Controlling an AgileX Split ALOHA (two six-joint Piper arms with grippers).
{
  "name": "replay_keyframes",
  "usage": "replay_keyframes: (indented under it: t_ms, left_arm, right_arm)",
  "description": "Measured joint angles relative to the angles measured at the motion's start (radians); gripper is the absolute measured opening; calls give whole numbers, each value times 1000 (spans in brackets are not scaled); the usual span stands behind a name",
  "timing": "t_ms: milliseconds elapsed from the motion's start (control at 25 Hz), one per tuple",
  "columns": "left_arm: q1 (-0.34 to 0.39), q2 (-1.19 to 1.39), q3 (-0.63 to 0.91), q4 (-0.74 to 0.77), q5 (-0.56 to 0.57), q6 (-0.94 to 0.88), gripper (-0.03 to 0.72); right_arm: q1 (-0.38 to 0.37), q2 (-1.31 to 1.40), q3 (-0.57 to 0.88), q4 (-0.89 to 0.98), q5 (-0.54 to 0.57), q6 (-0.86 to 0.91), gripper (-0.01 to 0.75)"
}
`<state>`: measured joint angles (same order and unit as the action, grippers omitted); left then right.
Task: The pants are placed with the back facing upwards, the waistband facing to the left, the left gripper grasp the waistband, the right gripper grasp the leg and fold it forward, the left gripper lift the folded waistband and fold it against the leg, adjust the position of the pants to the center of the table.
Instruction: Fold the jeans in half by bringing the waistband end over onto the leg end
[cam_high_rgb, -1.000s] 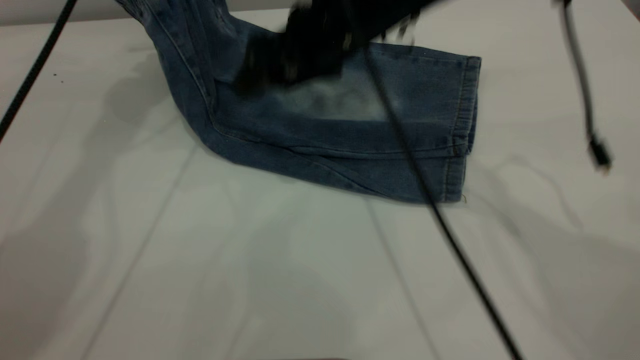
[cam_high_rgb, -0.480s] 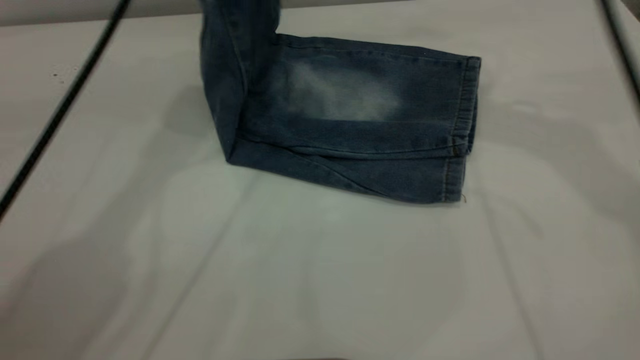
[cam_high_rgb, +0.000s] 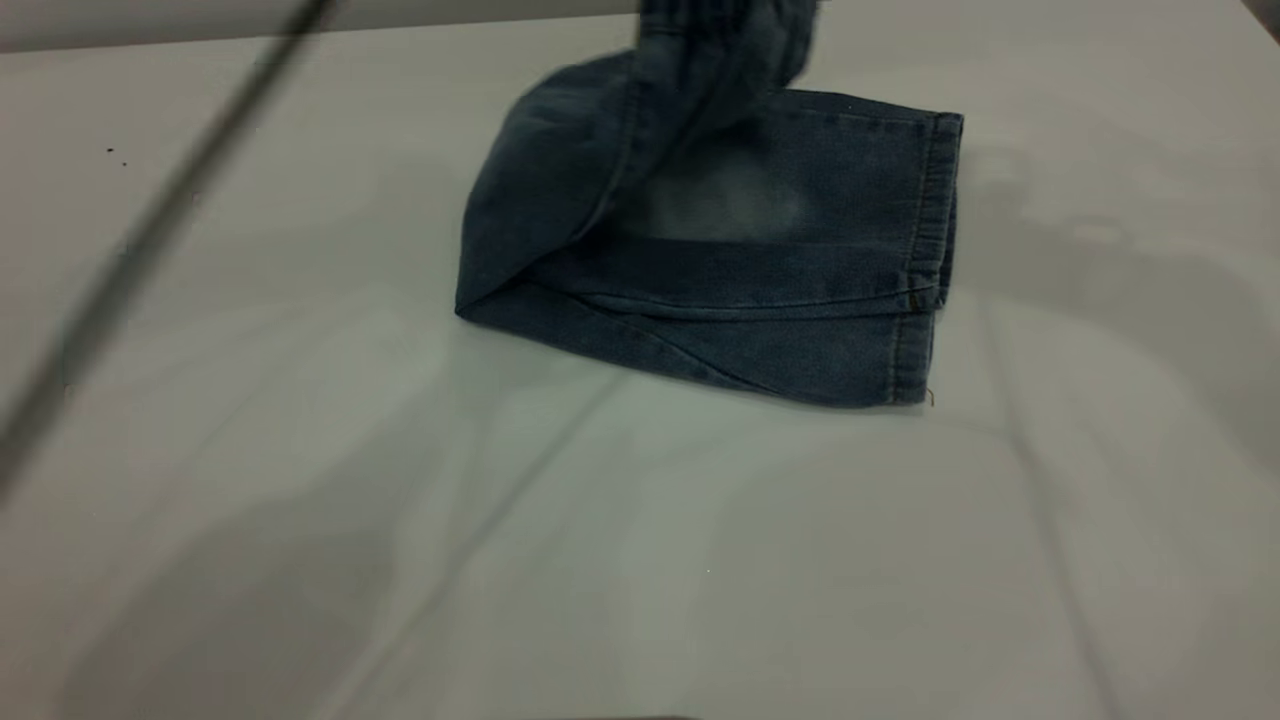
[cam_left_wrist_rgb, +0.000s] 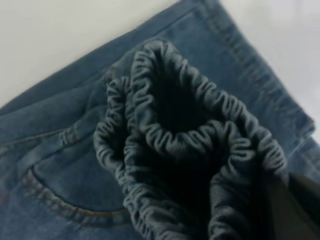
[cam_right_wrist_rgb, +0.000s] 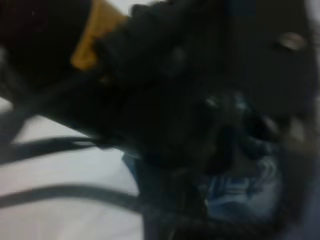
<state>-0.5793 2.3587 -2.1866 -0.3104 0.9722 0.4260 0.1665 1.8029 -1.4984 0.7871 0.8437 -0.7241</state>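
**Waistband in the air, second fold under way**

Jaws first: you can't see either pair outright in the exterior view, where the pants (cam_high_rgb: 720, 260) lie on the table (cam_high_rgb: 300, 500) toward its far side, right of the middle. They are already folded lengthwise, one leg on the other, with the leg (cam_high_rgb: 850, 200) on top and its hem to the right. The waistband (cam_high_rgb: 725, 35) end is lifted off the table, arching rightward over the leg and running out past the top edge, so the holder is out of frame. A blurred black cable (cam_high_rgb: 160, 240) crosses the left side.

In the left wrist view, the bunched elastic waistband (cam_left_wrist_rgb: 190, 150) fills the picture, close against the left gripper (cam_left_wrist_rgb: 295, 205), of which only a dark edge shows in the corner. You'd judge its jaws closed on the waistband, since the cloth hangs gathered from there, beside a front pocket (cam_left_wrist_rgb: 65, 185).

In the right wrist view you get only dark arm parts and cables with a scrap of denim behind; the right gripper's jaws cannot be told.

By my reading, the forward fold is done; laying the waistband down and centring remain
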Motion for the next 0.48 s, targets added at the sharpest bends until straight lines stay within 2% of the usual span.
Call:
replay_keyframes:
  t_ms: [280,400,480]
  left_arm:
    - [-61,61,-6,-7,-35,-14,35]
    - [-70,68,-6,-17,-49,-16,74]
    - [-74,68,-9,-22,-54,-17,132]
  right_arm:
    - [-9,-20,15,-77,44,6,498]
    - [-12,-31,22,-104,50,8,498]
    - [-21,-38,22,-106,58,9,498]
